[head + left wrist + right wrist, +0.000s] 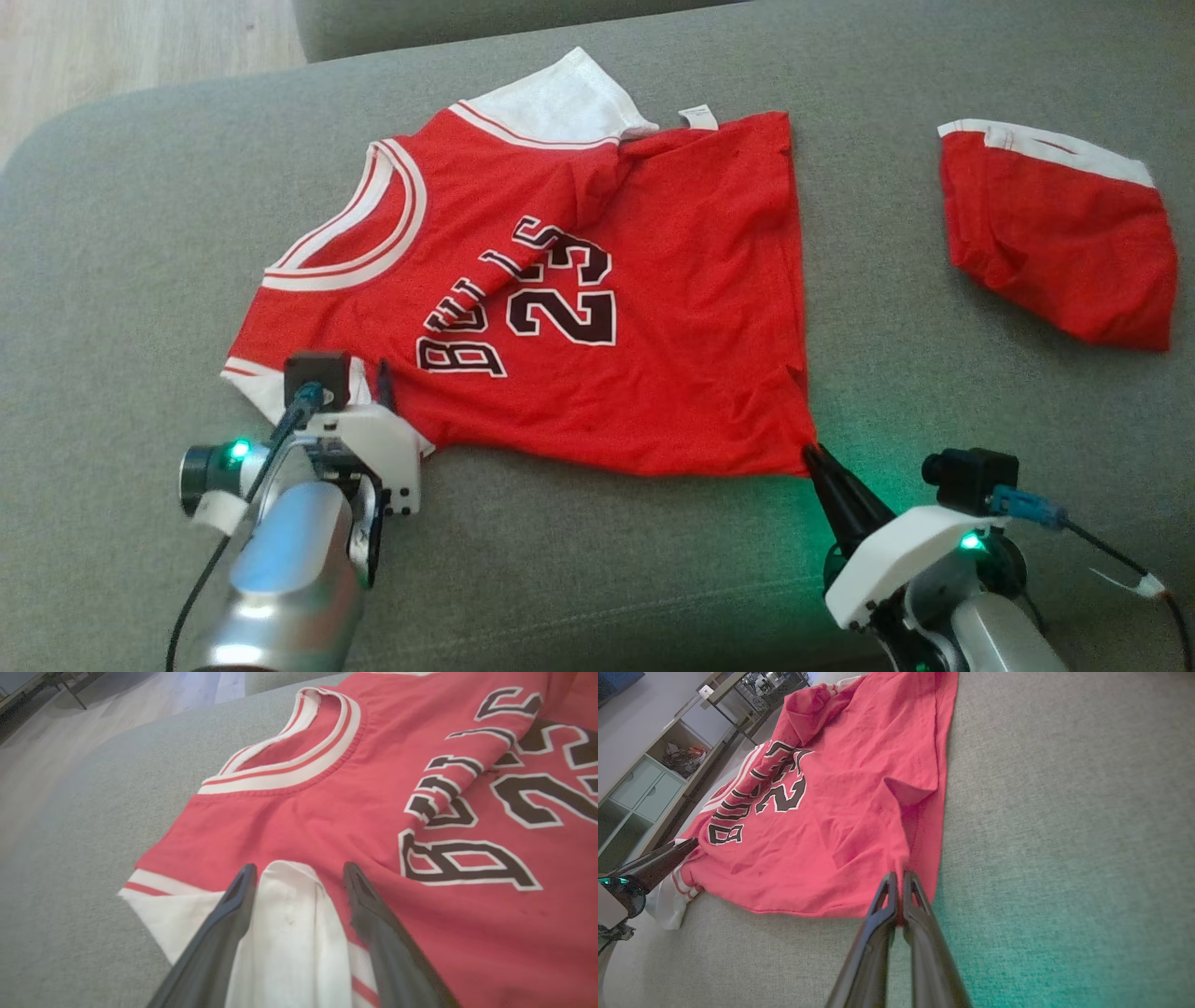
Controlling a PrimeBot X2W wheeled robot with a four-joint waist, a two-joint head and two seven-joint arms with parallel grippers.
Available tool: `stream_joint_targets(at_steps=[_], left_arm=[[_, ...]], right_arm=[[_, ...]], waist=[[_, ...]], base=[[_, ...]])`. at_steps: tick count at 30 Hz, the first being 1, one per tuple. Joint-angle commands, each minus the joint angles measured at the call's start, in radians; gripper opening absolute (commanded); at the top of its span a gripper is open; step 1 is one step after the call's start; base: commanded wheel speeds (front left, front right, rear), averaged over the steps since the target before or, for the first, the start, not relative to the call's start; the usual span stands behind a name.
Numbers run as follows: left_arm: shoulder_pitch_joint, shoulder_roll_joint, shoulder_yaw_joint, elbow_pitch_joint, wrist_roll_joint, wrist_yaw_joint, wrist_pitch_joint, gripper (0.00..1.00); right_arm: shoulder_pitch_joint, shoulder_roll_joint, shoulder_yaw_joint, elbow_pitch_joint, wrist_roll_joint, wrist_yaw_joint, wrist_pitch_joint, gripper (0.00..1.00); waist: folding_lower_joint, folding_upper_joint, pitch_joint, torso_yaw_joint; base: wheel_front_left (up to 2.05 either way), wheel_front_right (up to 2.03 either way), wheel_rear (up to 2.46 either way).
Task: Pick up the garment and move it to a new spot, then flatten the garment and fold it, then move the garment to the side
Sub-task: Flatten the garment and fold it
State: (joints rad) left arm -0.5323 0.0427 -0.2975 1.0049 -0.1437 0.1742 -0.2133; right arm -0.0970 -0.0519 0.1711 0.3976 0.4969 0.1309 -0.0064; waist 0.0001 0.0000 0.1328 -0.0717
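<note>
Clearly the red Bulls 23 jersey (597,308) lies spread face up across the middle of the grey sofa cushion (112,280), collar toward the cushion's left edge and hem toward its right. It is not flat. A ridge of cloth runs through the lettering, and the hem has a small raised pucker just beyond the near corner.

The right gripper (810,455) has its fingers pressed together on that near hem corner, pinching the red cloth. The left gripper (299,870) stands wide open, its two fingers straddling the white near sleeve (289,924) with nothing gripped. A pair of red shorts (1060,252) lies well apart, toward the cushion's right edge.

The flattening step appears to be in hand. The next move probably calls for the left fingers to close on the sleeve or the shoulder seam. Both grippers would then draw apart along the cushion's near edge to take out the ridge. Too hard a pull risks dragging the whole jersey instead of smoothing it.
</note>
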Motion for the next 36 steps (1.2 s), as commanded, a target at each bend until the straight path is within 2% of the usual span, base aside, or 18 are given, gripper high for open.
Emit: stream_joint_targets(at_steps=[1,3,14,18,26,31,36], left_arm=[[-0.053,0.017,0.021,-0.009,-0.006,-0.011,-0.009,0.79],[-0.059,0.017,0.018,0.004,-0.014,-0.030,-0.010,0.00],[-0.052,0.020,0.036,-0.078,-0.037,-0.016,-0.047,0.00],[0.000,0.027,0.062,-0.231,-0.049,-0.007,-0.048,0.00],[0.124,0.031,0.138,-0.490,-0.117,-0.022,-0.048,0.00],[0.182,0.028,0.170,-0.612,-0.156,-0.034,-0.048,0.00],[0.237,0.019,0.195,-0.764,-0.234,-0.050,-0.047,0.00]], right_arm=[[-0.038,0.002,0.025,-0.022,0.009,0.000,-0.015,0.00],[-0.041,0.002,0.025,-0.018,0.010,0.000,-0.018,0.00],[-0.036,0.002,0.014,0.012,0.012,0.000,-0.031,0.00],[-0.036,0.002,-0.017,0.013,-0.003,0.000,-0.047,0.00],[-0.060,0.002,-0.136,-0.044,-0.052,0.000,-0.070,0.00],[-0.075,0.002,-0.185,-0.103,-0.098,0.000,-0.056,0.00],[-0.113,0.002,-0.227,-0.218,-0.148,0.000,-0.013,0.00]], waist=[[-0.0001,0.0000,0.002,-0.001],[-0.0001,0.0000,0.004,-0.002],[-0.0001,0.0000,-0.024,0.031],[-0.0001,0.0000,-0.059,0.067],[-0.0001,0.0000,-0.122,0.133],[-0.0001,0.0000,-0.151,0.151],[-0.0001,0.0000,-0.175,0.157]], base=[[0.00,0.00,0.00],[0.00,0.00,0.00],[0.00,0.00,0.00],[0.00,0.00,0.00],[0.00,0.00,0.00],[0.00,0.00,0.00],[0.00,0.00,0.00]])
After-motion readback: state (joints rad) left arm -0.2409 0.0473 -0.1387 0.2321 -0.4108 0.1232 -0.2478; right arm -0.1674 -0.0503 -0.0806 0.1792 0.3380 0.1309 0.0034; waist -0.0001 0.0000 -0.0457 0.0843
